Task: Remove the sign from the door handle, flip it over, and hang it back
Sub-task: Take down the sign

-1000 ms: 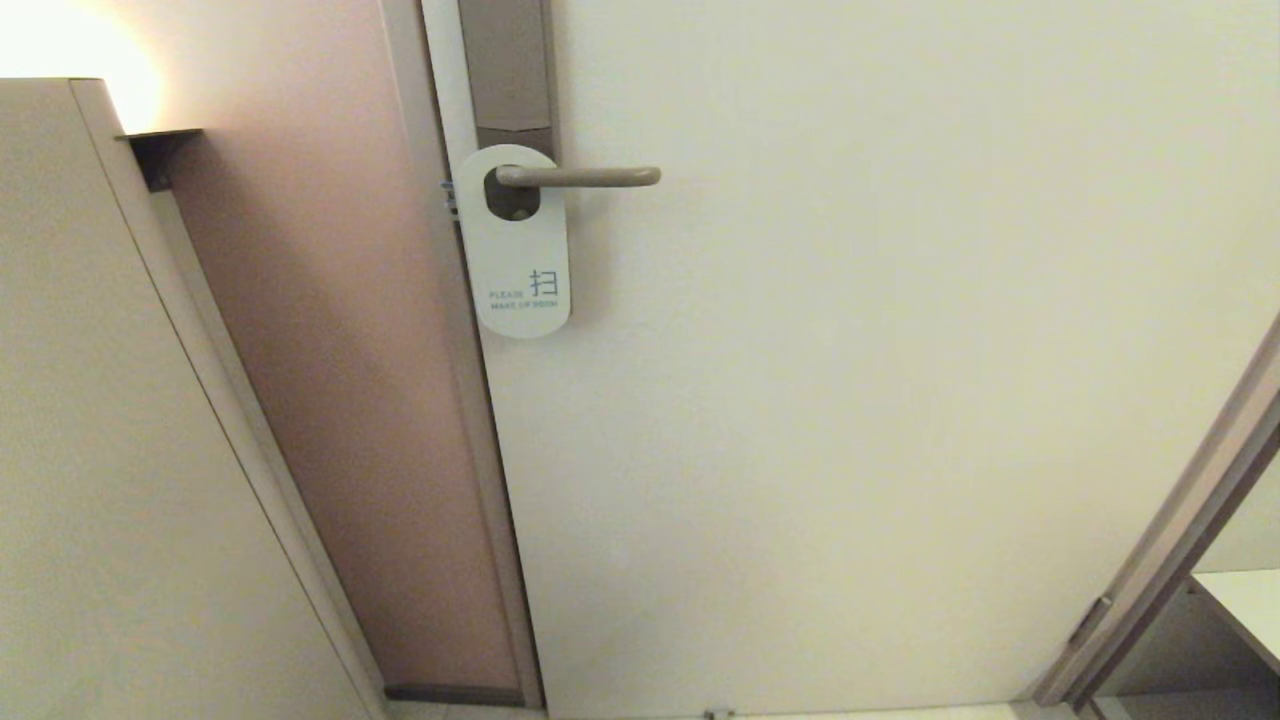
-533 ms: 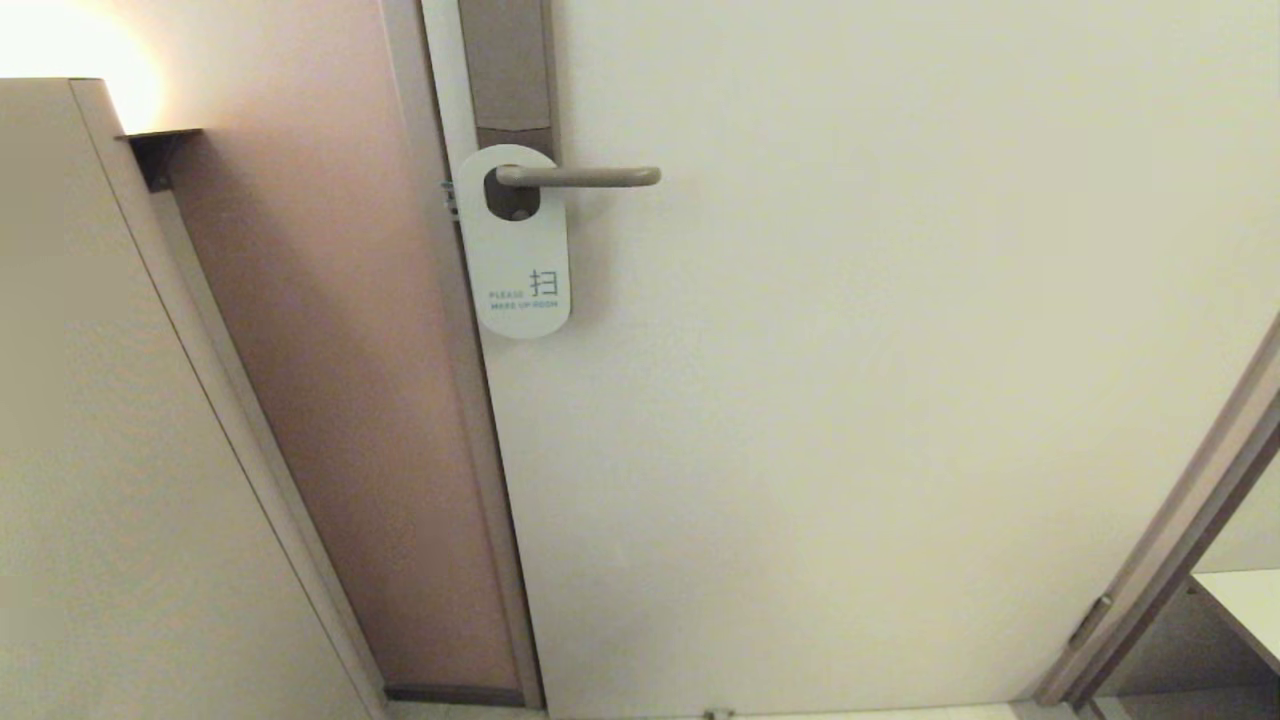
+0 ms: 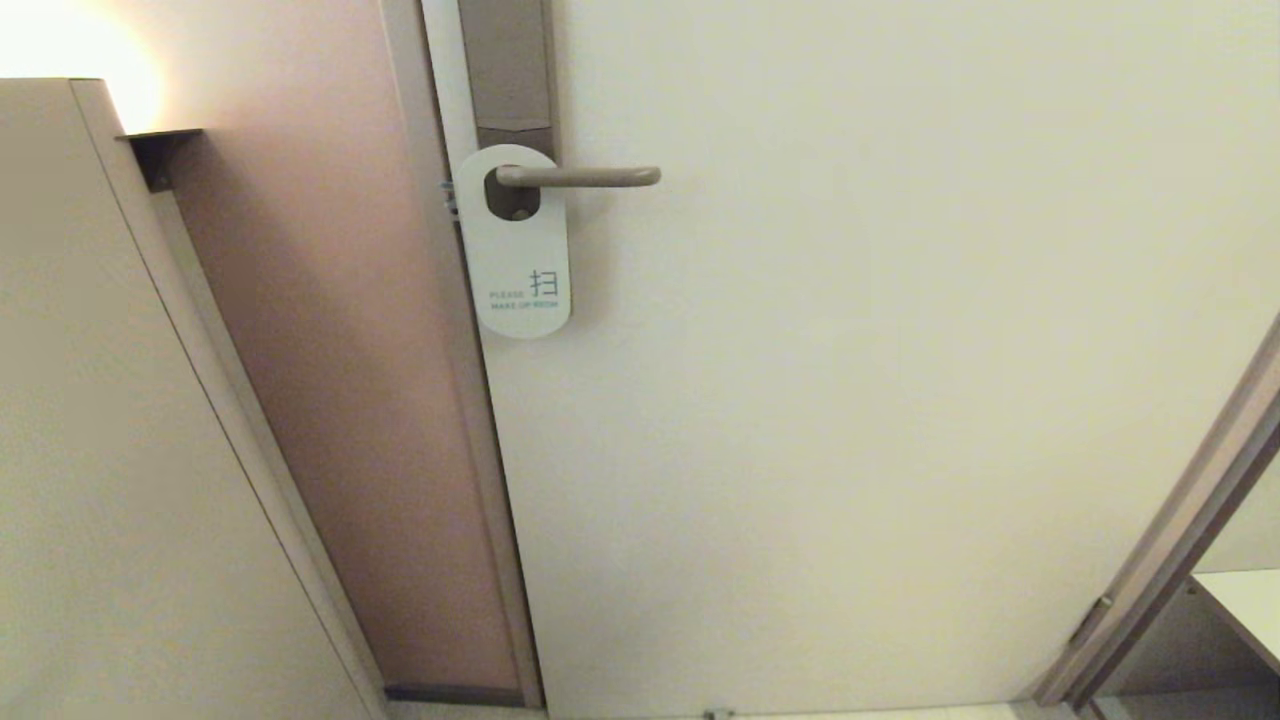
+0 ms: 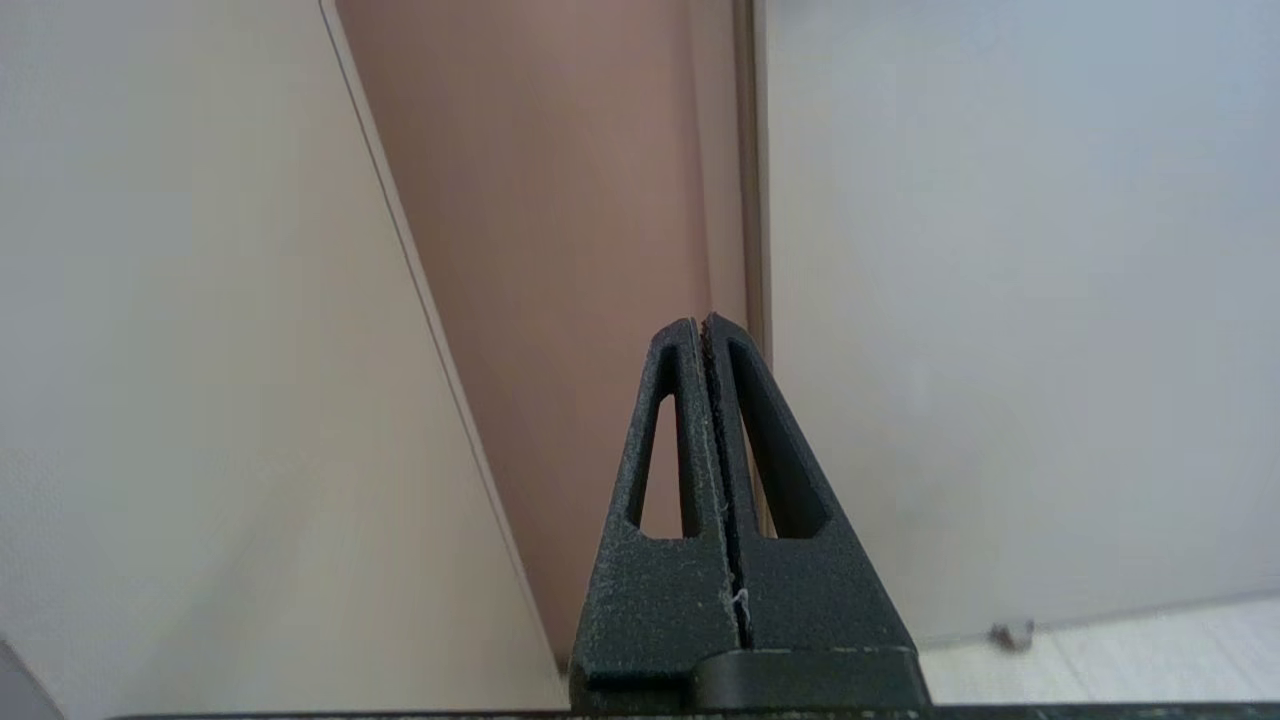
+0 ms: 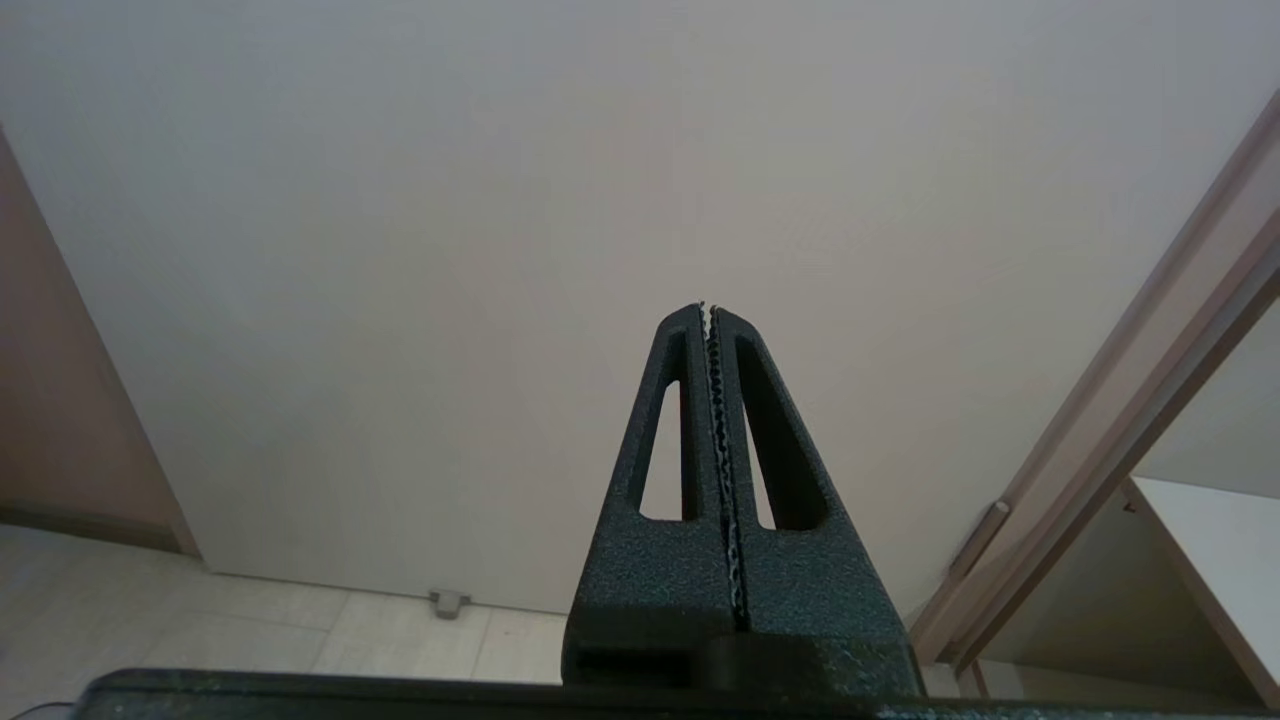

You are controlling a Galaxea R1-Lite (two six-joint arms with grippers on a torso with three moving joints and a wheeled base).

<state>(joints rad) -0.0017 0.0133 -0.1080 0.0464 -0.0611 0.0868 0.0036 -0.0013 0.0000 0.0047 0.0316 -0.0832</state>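
Sign [image 3: 518,250]: hangs on the door handle [image 3: 580,177], its oval hole threaded over the lever close to the plate; white face outward, with teal lettering "PLEASE MAKE UP ROOM" and a teal character to the right of "PLEASE" near the lower end.
Sign posture: flat against the door [image 3: 850,400], long axis upright, rounded lower end below the lever, near the door's left edge.
Door handle: slim beige-grey lever, level, its rounded tip pointing to the right in the head view; mounted on a tall narrow brownish-grey plate [image 3: 508,70] that runs up out of the head view.
Left gripper [image 4: 706,325]: seen only in the left wrist view; jaws pressed together, nothing between them; it points toward the seam where the door meets the brownish wall panel [image 4: 560,200], low down near the floor [image 4: 1100,650], well apart from the sign.
Right gripper [image 5: 708,312]: seen only in the right wrist view; jaws pressed together, toothed pads meshed, holding nothing; it faces the plain lower part of the door, with the floor tiles below.
Head view: neither arm appears in it.
Surroundings: pale cabinet side [image 3: 90,450] on the left, a warm light glow in the upper left corner, a door frame [image 3: 1170,540] slanting at the right edge.
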